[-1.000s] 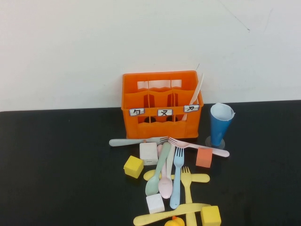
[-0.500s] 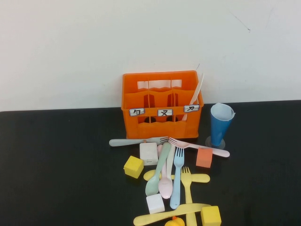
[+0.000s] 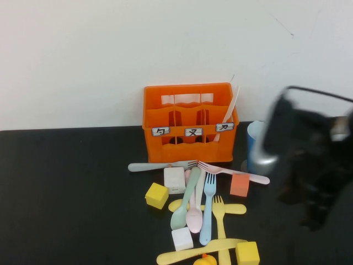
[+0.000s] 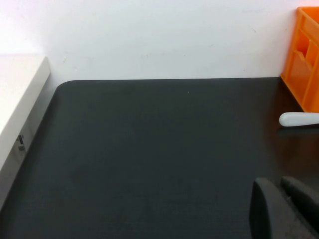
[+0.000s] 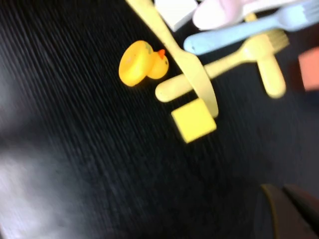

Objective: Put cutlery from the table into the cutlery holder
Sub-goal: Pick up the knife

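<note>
1 white utensil [image 3: 230,108] is held in the orange cutlery holder [image 3: 190,122]; the pile of cutlery [image 3: 199,205] at 6 o'clock is left untouched on the table [image 3: 66,187]. The right gripper [image 3: 314,215], at 3 o'clock, and the left gripper [image 4: 281,209], out of the high view, are both closed.

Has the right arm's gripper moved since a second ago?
Yes. The right gripper has swung into the high view, now right of the cutlery holder and covering the blue cup.

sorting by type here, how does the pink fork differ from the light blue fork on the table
The pink fork lies crosswise in front of the cutlery holder, tines toward the robot's left; the light blue fork lies lengthwise, tines toward the holder. The pink one rests at the pile's far edge; the blue one sits packed beside the spoons. Both are slim plastic forks, flat on the table. The right gripper hangs at the table's right side; the left gripper hangs over bare table.
</note>
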Action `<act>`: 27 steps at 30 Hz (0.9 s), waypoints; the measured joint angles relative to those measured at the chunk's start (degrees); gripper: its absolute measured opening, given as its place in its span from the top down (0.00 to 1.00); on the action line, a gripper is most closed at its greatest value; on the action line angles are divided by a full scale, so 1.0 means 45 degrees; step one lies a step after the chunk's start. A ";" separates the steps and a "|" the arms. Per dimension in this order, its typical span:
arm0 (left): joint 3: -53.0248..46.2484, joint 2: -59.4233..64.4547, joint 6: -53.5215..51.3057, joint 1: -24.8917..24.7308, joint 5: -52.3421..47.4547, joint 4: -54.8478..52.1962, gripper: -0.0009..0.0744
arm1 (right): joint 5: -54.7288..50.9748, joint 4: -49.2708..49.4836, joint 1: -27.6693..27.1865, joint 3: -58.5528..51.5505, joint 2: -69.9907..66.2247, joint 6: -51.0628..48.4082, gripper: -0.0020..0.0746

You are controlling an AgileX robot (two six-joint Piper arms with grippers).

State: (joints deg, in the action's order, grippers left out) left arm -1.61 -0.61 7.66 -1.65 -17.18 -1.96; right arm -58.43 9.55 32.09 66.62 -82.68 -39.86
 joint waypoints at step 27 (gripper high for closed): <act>0.0000 0.0000 0.0032 0.0000 0.0000 0.0020 0.99 | 0.2332 -0.2022 0.3015 0.3105 -0.7633 -0.4692 0.53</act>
State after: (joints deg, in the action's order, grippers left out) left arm -1.61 -0.61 7.80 -1.65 -17.18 -1.87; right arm -47.93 0.45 45.65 80.59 -117.03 -60.97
